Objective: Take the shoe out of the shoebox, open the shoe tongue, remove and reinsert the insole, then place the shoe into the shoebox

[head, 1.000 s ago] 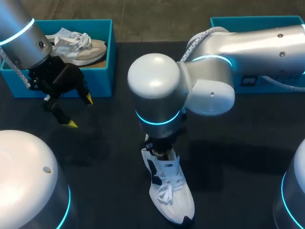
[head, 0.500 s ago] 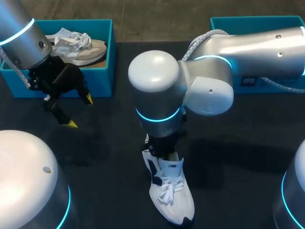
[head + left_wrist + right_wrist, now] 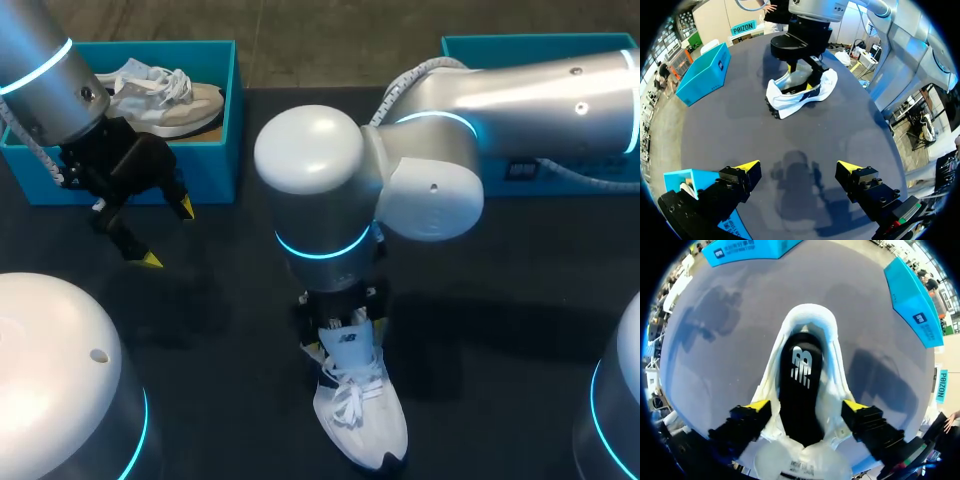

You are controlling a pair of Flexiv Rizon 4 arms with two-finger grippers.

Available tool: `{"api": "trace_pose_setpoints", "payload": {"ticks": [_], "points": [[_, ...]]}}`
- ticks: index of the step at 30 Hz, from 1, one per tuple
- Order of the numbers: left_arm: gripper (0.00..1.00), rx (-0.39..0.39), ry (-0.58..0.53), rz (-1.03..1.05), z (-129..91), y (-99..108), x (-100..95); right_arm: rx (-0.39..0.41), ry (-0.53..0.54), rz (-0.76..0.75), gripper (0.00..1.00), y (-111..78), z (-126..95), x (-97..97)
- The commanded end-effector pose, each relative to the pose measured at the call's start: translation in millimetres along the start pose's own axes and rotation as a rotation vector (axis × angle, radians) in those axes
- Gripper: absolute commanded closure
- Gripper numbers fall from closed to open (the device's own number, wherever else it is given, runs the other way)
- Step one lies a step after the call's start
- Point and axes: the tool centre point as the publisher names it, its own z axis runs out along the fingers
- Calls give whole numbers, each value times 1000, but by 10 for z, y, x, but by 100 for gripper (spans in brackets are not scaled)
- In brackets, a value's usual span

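A white shoe point(image 3: 362, 420) with navy trim lies on the dark table near the front middle, toe toward the front edge. My right gripper point(image 3: 342, 328) hangs over its heel end, reaching in from the right. In the right wrist view the gripper point(image 3: 806, 406) is open, one yellow-tipped finger on each side of the shoe point(image 3: 810, 325). The black insole point(image 3: 801, 375) lies flat inside. My left gripper point(image 3: 167, 233) stands open and empty at the left, just in front of the shoebox point(image 3: 215, 150). From the left wrist view, the left gripper point(image 3: 799, 166) faces the shoe point(image 3: 827, 87) across bare table.
The blue shoebox at the back left holds a second, beige and white shoe point(image 3: 165, 95). Another blue box point(image 3: 540, 48) stands at the back right, partly behind my right arm. My right arm's large elbow point(image 3: 310, 190) hides the table's middle.
My right gripper has gone from shut to open over the shoe's opening, and its arm has shifted slightly left. The left arm has kept still.
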Motion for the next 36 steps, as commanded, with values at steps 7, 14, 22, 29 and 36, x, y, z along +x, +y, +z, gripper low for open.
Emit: {"api": "trace_pose_setpoints", "payload": {"ticks": [7,14,22,29,36], "points": [[0,-3,0,0,-5,-2,10,2,-6,15,0,-98,-65,12],[0,-3,0,0,-5,-2,10,-14,-15,31,0,-184,-183,7],[0,-3,0,0,-5,-2,10,-12,-19,57,0,-290,-242,-4],[0,-3,0,0,-5,-2,10,-16,-23,82,0,-412,-318,13],[0,-3,0,0,-5,-2,10,-29,-28,116,0,-580,-448,-13]]}}
